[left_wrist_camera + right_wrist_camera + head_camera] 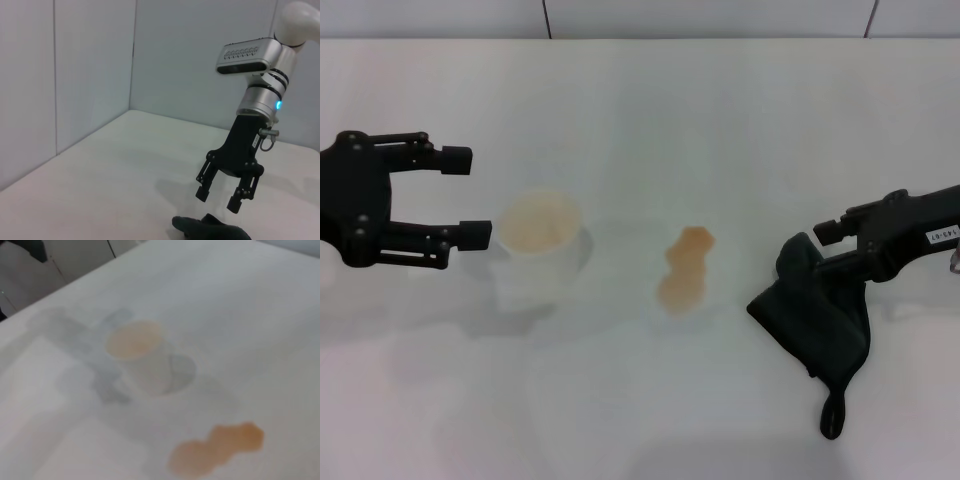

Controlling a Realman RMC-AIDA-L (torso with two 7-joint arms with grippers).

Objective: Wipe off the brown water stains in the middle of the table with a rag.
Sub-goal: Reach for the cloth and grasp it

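One rag [817, 310], one stain [685, 268]

A bare test lab: a plain white counter [640, 110] set against blank grey panelled walls [90, 65], nothing domestic.

A pale wall [700, 18] with thin dark vertical seams runs along the far edge of the tabletop. In the left wrist view, plain grey-white panels [95, 70] meet at a corner behind the tabletop's far corner. The light is soft and even, throwing faint shadows.
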